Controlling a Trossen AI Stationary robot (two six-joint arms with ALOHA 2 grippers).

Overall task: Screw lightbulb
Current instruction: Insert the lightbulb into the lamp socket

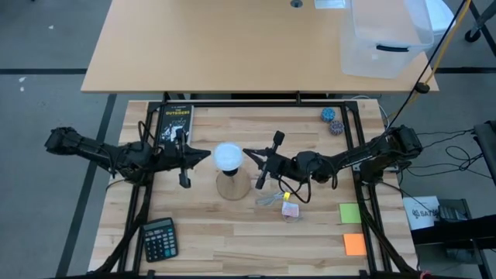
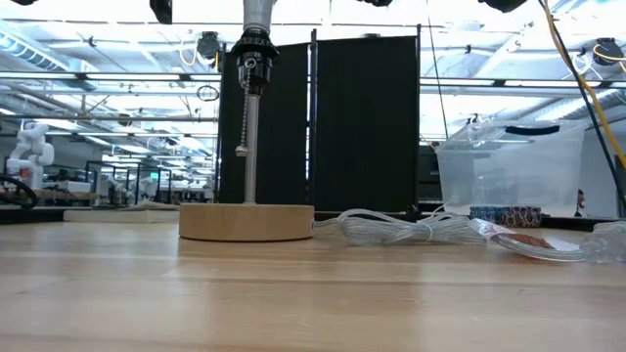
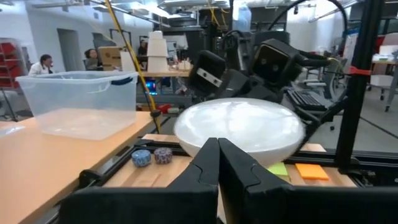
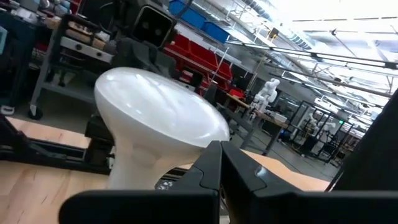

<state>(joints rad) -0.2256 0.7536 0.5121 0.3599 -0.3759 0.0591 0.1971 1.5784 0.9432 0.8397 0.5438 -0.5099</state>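
A: Lightbulb (image 1: 229, 156) posn?
B: Seated atop lamp stand (image 1: 232, 185), table centre; flanked by both grippers.
A: Fingers?
B: Left gripper (image 1: 206, 155) pressed shut, nothing held; right gripper (image 1: 248, 152) likewise closed, empty; both just beside bulb.

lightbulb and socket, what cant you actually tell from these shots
- High view: the lightbulb dome covers the socket, so thread seating is hidden.
- Low view: the top edge cuts off the bulb; only its lower neck, the socket and the lamp stand show.
- Left wrist view: the left gripper blocks the bulb's neck.
- Right wrist view: the right gripper hides part of the bulb's base.
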